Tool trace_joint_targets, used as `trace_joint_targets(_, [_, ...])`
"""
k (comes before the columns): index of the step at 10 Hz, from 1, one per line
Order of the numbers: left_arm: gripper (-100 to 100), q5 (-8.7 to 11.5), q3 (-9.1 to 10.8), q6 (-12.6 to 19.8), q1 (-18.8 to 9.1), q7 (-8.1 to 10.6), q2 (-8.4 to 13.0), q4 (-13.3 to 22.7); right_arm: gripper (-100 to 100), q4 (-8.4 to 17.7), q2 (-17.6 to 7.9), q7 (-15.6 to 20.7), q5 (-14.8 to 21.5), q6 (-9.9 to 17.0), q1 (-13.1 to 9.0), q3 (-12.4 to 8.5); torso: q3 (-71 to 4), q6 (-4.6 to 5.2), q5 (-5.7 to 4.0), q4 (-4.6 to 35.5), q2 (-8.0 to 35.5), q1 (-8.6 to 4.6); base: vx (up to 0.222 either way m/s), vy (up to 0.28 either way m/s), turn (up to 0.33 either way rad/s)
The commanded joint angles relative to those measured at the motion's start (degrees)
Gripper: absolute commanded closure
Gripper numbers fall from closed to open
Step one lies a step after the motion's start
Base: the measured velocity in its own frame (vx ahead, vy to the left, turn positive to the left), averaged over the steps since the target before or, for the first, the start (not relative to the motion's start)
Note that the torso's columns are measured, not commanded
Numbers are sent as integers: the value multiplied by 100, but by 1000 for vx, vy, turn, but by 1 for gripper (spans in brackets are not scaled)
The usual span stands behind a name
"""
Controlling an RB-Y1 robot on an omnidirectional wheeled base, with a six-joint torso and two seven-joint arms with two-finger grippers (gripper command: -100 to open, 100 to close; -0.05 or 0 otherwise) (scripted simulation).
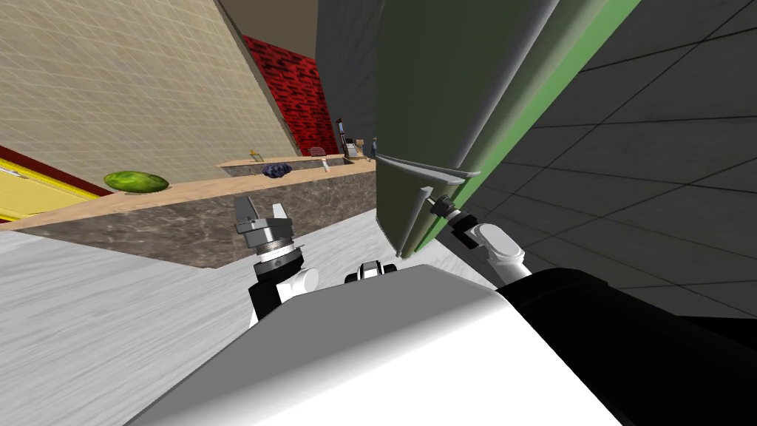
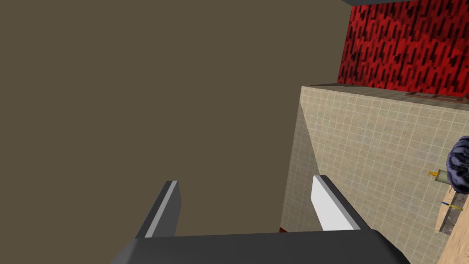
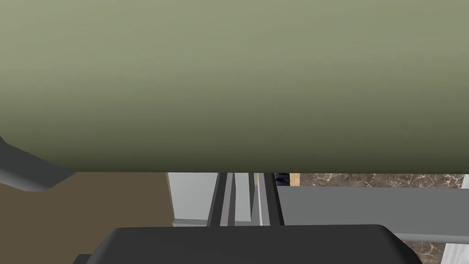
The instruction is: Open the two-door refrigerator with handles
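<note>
Right end effector (image 3: 247,185) tight around refrigerator handle (image 1: 432,170), olive door (image 3: 229,82) across its wrist view; left end effector (image 2: 247,201) fingers apart.

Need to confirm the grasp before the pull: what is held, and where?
The right gripper looks shut on the grey handle of the olive refrigerator door, clamping its bar. The left gripper is open, holding nothing.

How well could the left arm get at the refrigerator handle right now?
Probably not as it stands: the left gripper hangs open, pointing up beside the counter, well apart from the refrigerator door, and the right gripper looks shut on the handle.
</note>
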Motion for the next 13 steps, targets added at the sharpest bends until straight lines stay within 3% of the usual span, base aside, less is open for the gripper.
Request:
trace_joint_targets(1, [0, 0, 0, 0, 0, 0, 0, 0, 100, 116, -71, -45, 16, 174, -21, -70, -7, -14, 2, -2, -11, 0, 37, 348, -74])
trace_joint_targets(7, [0, 0, 0, 0, 0, 0, 0, 0, 100, 369, -179, -151, 37, 539, 123, -312, 10, 3, 1, 13, 19, -28, 26, 338, -57])
trace_joint_targets(9, [0, 0, 0, 0, 0, 0, 0, 0, 100, 368, -162, -141, 36, 500, 179, -301, 23, 8, 1, 17, 42, -28, -6, 246, -41])
trace_joint_targets(10, [0, 0, 2, 0, 0, 0, 2, -1, -100, 412, -334, -254, 2, 427, 303, -368, 43, 26, -9, 33, 71, -85, 15, 52, -83])
trace_joint_targets(13, [0, 0, 3, 0, 0, 0, 3, 0, -100, 461, -654, -422, -58, 269, 477, -528, 63, 58, -26, 23, 91, -68, 36, 34, -61])
